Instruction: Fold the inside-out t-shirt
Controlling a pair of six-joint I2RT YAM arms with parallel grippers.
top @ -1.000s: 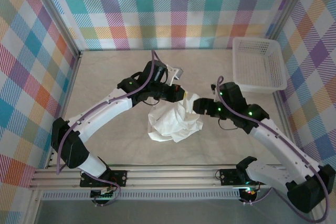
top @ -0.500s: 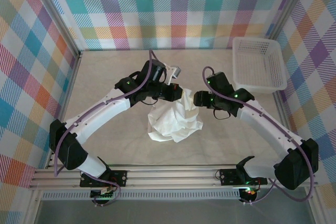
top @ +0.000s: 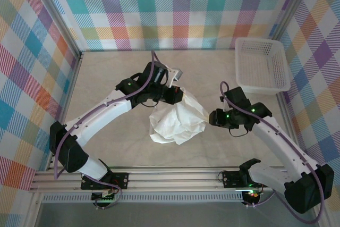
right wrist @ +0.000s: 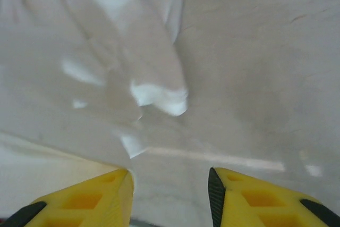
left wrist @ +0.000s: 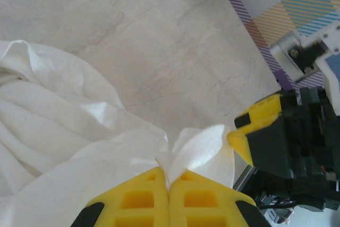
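Pinched shut, the left gripper (top: 179,96) is clamped on a small fold of the crumpled white t-shirt of thin soft cloth (top: 175,123); in the left wrist view its yellow fingertips (left wrist: 146,187) are pressed together with the cloth edge caught between them; the t-shirt is bunched in a heap at the middle of the pale marbled tabletop (top: 106,83), between the two grippers; its far edge is drawn up to the left gripper and one corner is stretched out to the right; the right gripper (top: 212,116) is placed at that right-hand corner, just beside the cloth; in the right wrist view its yellow fingers (right wrist: 106,192) are held apart with a moderate gap, neither wide nor shut; white cloth is seen blurred ahead of them, and whether any of it is caught between the jaws cannot be told; in the left wrist view a cloth tip is seen right up against one yellow finger of the right gripper; a rigid white plastic mesh basket (top: 262,40) is set at the far right corner, well apart from the t-shirt; the table is enclosed on three sides by pastel plaid walls (top: 175,9)
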